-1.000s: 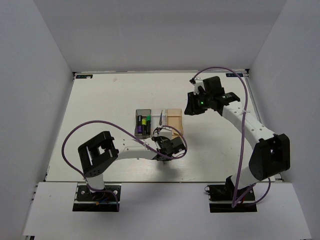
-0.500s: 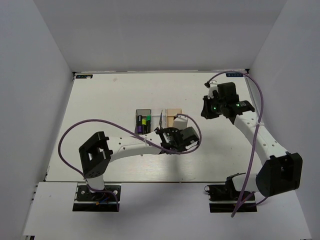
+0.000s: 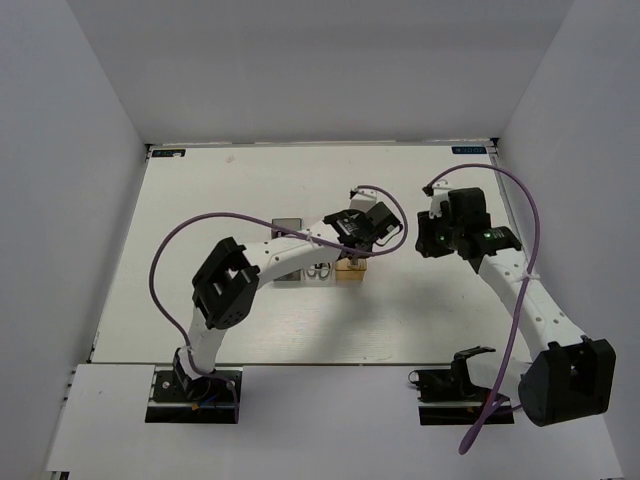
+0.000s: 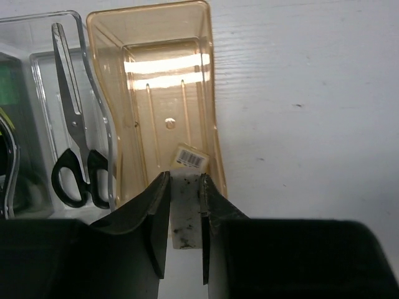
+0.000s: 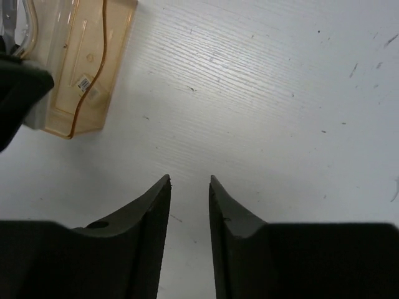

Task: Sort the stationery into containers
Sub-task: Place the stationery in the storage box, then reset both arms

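Note:
My left gripper (image 4: pixel 185 175) is shut on a small pale grey eraser (image 4: pixel 185 205) with dark specks, held over the near end of the orange-tan bin (image 4: pixel 212 93). In the top view the left gripper (image 3: pixel 350 258) hangs over that bin (image 3: pixel 352 272). The black-handled scissors (image 4: pixel 75 156) lie in the clear bin (image 4: pixel 43 18) beside it. The dark grey bin (image 3: pixel 288 222) is mostly hidden under the left arm. My right gripper (image 5: pixel 189 179) is slightly open and empty above bare table, right of the orange-tan bin (image 5: pixel 81 62). The beige eraser lies in the orange-tan bin.
White walls close in the table on three sides. The purple cables loop over both arms. In the top view the right gripper (image 3: pixel 432 242) hangs a short way right of the left wrist.
The left arm has swung from the near side of the bins up and right, over the orange-tan bin. The right arm has drawn back to the right and nearer.

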Tool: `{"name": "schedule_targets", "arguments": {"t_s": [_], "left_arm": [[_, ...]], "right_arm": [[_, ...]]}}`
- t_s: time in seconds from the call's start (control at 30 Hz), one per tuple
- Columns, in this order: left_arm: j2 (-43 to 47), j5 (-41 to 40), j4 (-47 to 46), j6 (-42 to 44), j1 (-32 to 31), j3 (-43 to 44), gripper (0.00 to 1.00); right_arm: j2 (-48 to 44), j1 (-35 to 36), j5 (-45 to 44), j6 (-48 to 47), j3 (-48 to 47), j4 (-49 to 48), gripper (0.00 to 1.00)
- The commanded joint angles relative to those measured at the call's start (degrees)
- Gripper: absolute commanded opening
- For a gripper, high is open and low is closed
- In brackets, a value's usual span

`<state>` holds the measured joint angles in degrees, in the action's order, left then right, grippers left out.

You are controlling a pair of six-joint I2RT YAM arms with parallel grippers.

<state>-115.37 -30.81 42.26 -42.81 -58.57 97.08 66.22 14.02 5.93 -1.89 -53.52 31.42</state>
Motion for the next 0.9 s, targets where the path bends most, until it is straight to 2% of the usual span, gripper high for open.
{"name": "schedule_targets", "arguments": {"t_s": [0.0, 0.03, 0.07, 0.1, 0.2, 0.23, 0.3, 0.43, 0.47, 0.5, 0.53, 0.57, 0.6, 0.63, 0.67, 0.7, 0.73, 0.77, 0.8, 0.87], "left_arm": [[-0.3, 0.0, 2.3, 1.9, 2.0, 3.4, 0.12], [-0.9, 0.0, 2.5, 2.0, 2.3, 4.1, 0.14], [-1.3, -0.1, 2.5, 2.5, 2.9, 4.3, 0.15], [-1.3, -0.1, 2.7, 2.6, 3.3, 4.7, 0.20], [-0.8, 0.3, 2.1, 3.0, 4.0, 4.3, 0.48], [-0.5, 0.3, 1.9, 3.3, 4.0, 4.1, 0.65], [1.0, 0.3, 1.1, 4.1, 4.1, 3.6, 0.78], [5.0, 0.2, 1.1, 5.4, 3.5, 3.3, 0.84], [6.9, 0.0, 1.1, 6.2, 3.5, 2.0, 0.81], [8.0, -0.2, 0.1, 6.7, 2.5, 1.2, 0.72], [10.9, -0.4, -0.3, 7.2, 2.2, 0.2, 0.38], [14.1, -1.4, -1.1, 8.5, 1.5, -4.2, 0.21], [17.8, -1.6, -1.6, 9.1, 1.1, -6.1, 0.13], [19.9, -1.3, -1.9, 10.0, 1.0, -10.3, 0.11], [22.1, -1.3, -2.8, 10.4, 1.0, -15.2, 0.18], [29.4, -1.2, -3.1, 10.8, 1.0, -20.7, 0.31], [32.0, -0.4, -4.1, 12.3, 1.0, -24.0, 0.51], [34.7, -0.5, -5.9, 13.0, 1.1, -29.4, 0.87], [42.4, -1.0, -5.4, 13.4, 1.3, -34.3, 0.99], [49.5, -0.9, -4.0, 14.0, 3.4, -38.4, 0.99]], "right_arm": [[-2.0, -0.8, 0.7, -0.5, 0.6, -2.1, 0.36], [-2.1, -1.2, 1.3, -0.4, 0.7, -1.9, 0.46], [-2.3, -1.3, 1.7, -0.6, 1.0, -2.0, 0.51], [-2.5, -1.5, 1.7, -0.5, 1.4, -1.8, 0.59], [-2.7, -2.3, 3.2, -0.7, 1.9, -1.5, 0.73], [-2.8, -2.5, 3.3, -0.7, 2.1, -1.8, 0.79], [-2.9, -2.9, 4.5, -0.6, 1.9, -1.0, 0.82], [-3.3, -3.0, 5.4, -0.1, 2.0, -0.5, 0.90], [-3.4, -3.0, 5.5, 0.0, 2.1, -0.5, 0.90], [-4.1, -3.0, 5.5, 0.1, 2.0, 0.1, 0.90], [-3.7, -3.1, 5.6, 0.2, 2.1, 0.3, 0.90], [-4.2, -3.2, 5.1, 0.2, 2.4, 0.7, 0.90], [-4.6, -3.0, 4.9, 0.2, 2.6, 0.7, 0.90], [-5.6, -2.9, 4.9, -0.2, 4.1, 0.7, 0.90], [-6.7, -3.0, 4.8, -0.6, 4.6, 0.5, 0.90], [-7.2, -3.0, 5.0, -1.1, 5.1, 0.2, 0.90], [-9.4, -3.2, 5.2, -1.8, 6.6, 0.0, 0.90], [-9.5, -3.3, 5.6, -2.9, 7.1, -0.3, 0.90], [-10.4, -3.2, 5.6, -3.1, 7.7, -1.4, 0.90], [-11.8, -3.4, 5.6, -2.9, 8.3, -1.4, 0.90]]}}
